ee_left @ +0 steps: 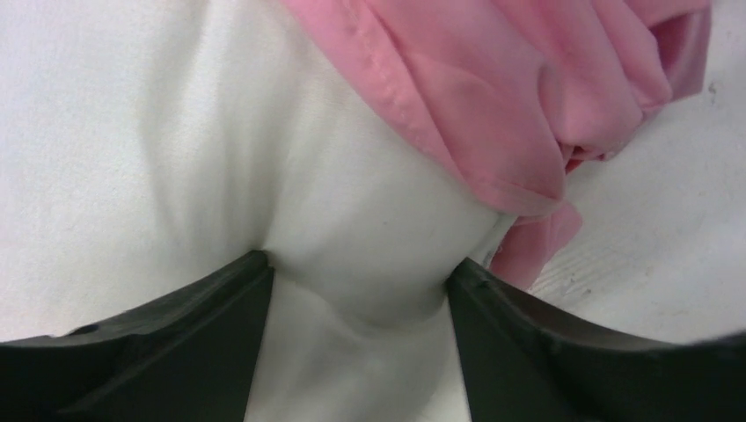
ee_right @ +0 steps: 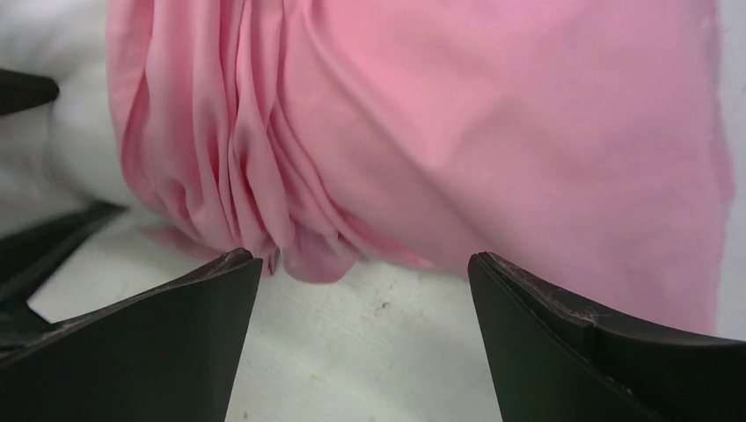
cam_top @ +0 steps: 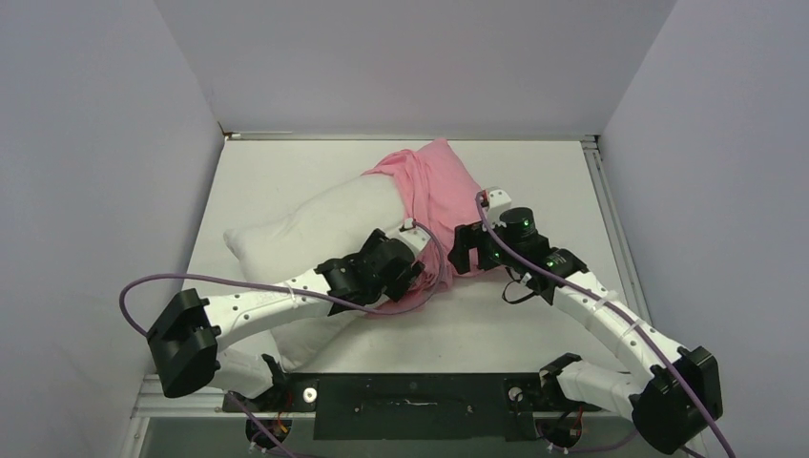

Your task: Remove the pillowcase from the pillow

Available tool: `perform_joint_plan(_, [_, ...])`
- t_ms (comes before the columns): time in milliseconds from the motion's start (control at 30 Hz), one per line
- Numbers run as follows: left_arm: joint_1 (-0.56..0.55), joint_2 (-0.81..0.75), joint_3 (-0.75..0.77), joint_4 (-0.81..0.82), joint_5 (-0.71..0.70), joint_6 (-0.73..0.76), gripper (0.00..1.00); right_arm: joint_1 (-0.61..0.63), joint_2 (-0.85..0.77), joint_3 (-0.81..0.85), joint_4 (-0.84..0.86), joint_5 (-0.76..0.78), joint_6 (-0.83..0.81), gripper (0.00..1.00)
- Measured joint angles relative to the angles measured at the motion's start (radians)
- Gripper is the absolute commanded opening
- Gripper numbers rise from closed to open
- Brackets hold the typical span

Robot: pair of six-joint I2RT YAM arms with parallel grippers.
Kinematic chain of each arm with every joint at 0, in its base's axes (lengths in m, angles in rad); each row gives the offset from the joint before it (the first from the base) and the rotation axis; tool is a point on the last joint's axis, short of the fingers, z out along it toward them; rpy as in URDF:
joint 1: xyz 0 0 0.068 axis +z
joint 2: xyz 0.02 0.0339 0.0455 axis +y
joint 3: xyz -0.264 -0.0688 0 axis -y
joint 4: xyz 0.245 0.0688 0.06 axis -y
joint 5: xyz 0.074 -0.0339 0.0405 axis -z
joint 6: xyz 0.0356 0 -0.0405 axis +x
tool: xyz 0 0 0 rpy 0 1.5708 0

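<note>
The white pillow [cam_top: 296, 229] lies slantwise on the table, its far right end still inside the bunched pink pillowcase [cam_top: 434, 181]. My left gripper [cam_top: 415, 272] is down on the pillow's near edge just below the pink hem. In the left wrist view a bulge of pillow [ee_left: 176, 132] fills the gap of the left gripper [ee_left: 356, 268], both fingers dent it, and the jaws stand wide; the pillowcase [ee_left: 493, 79] is above. My right gripper [cam_top: 463, 250] is open at the cover's right side. Only bare table lies between the right gripper's [ee_right: 365, 259] fingers, short of the pillowcase [ee_right: 484, 114] folds.
The white table [cam_top: 534, 324] is boxed in by grey walls on the left, back and right. A metal rail [cam_top: 611, 229] runs along the right edge. Purple cables loop from both arms. The left gripper's dark fingers [ee_right: 35, 246] show at the right wrist view's left edge.
</note>
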Motion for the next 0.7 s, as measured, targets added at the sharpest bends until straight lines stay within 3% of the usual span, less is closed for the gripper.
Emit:
perform_joint_plan(133, [0.047,0.001,-0.010,0.030,0.012,-0.018,0.18,0.013,0.000,-0.065,-0.008,-0.077,0.008,0.92])
perform_joint_plan(233, [0.067,-0.003,-0.018,0.049,0.027,-0.023,0.03,0.034,0.015,-0.099,0.011,-0.113,0.021,0.92])
perform_joint_plan(500, [0.076,-0.061,-0.025,0.050,0.079,-0.029,0.00,0.106,0.135,-0.122,0.168,-0.126,0.070,0.93])
perform_joint_plan(600, [0.079,-0.091,-0.025,0.040,0.095,-0.032,0.00,0.131,0.200,-0.122,0.236,-0.099,0.087,1.00])
perform_joint_plan(700, [0.085,-0.120,-0.025,0.023,0.105,-0.034,0.00,0.151,0.267,-0.114,0.277,-0.061,0.098,0.82])
